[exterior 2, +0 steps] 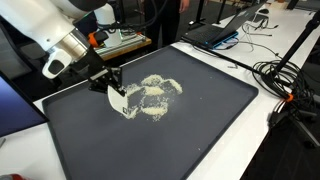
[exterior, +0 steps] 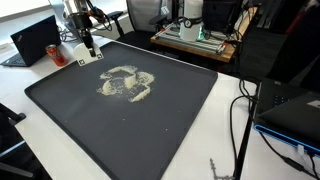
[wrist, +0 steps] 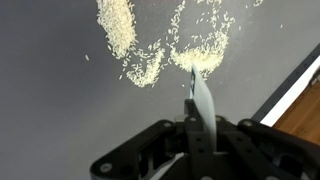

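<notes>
Sticking from the clamped jaws, a white card [wrist: 203, 100] hovers clear of rice [wrist: 205, 48].

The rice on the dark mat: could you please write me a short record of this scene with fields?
held thing: pale flat card, clamped between the fingers
fingers: shut on the card
card tip: at the edge of the nearest rice patch in the wrist view; no contact
rice: loose patches in a rough ring near the mat's middle
surface: dark mat on a white table
background: laptop beyond the mat
</notes>
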Robot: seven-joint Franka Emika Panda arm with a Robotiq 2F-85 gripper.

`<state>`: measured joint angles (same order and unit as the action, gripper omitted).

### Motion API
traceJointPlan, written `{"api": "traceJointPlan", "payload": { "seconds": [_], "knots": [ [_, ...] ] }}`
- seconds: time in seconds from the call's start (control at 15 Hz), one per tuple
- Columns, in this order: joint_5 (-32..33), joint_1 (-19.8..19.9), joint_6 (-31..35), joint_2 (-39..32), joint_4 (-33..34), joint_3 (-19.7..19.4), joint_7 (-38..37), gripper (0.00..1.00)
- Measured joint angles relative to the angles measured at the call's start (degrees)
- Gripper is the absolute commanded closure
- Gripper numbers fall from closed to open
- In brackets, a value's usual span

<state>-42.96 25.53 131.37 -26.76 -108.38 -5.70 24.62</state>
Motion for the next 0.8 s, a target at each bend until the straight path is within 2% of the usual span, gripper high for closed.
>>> {"api": "traceJointPlan", "payload": {
  "seconds": [0.47, 0.8],
  "knots": [
    [-19.1, 3.6, -0.2, -0.7, -3.2, -0.3, 9.2, 0.99],
    [-28.3, 3.7, -2.3, -2.8, -3.8, -1.5, 16.8, 0.99]
  ]
}}
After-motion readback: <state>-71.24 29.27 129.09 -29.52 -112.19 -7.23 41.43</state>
